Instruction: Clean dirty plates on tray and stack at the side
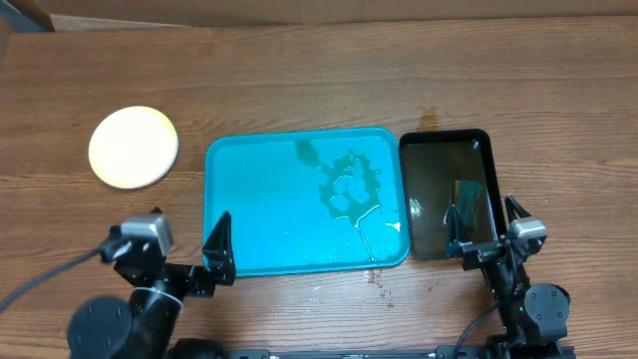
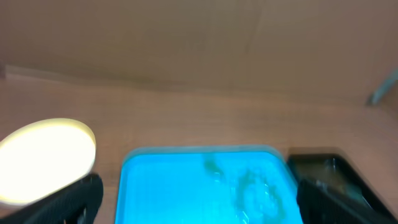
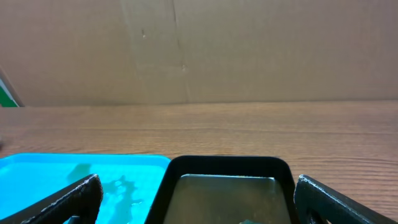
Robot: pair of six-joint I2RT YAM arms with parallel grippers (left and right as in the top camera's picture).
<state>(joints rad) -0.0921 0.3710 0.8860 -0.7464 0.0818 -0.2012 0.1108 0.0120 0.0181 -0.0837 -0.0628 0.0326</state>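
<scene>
Judging handling first for round shallow pale yellow-green plate (image 1: 134,147): prob. stiff, light to moderate in weight, w/ smooth face, so likely slippery, esp. if wet from cleaning. Might chip or crack if ceramic; cannot tell material. Best taken at rim, one finger under lip and other on top, coming in low from near side. Too wide and flat for a grip across. Likely to skid on wood before lifting, so calls for a slow, firm pinch.

Sits on brown wooden table (image 1: 319,90), well apart from and left of large turquoise-blue rectangular plastic tray (image 1: 229,199). Shows from overhead as one clean disc, no reddish smear visible on top face. Cannot tell whether other plates lie stacked beneath. Appears washed-out bright in left wrist view, no detail.

Seeing no plates on tray itself, only film and puddles of water, mostly toward right half. Suggests cleaning and stacking prob. near done, though only a judgement.

Lying just right of tray, nearly touching: smaller black rectangular tray (image 1: 444,137) w/ murky liquid and dark greenish block (image 1: 469,194) inside, too indistinct to name.

Left gripper (image 1: 187,239): jaws spread wide, nothing btwn them, hovering at near-left corner of tray. Right gripper (image 1: 485,221): likewise spread wide, empty, at near edge of black tray.
</scene>
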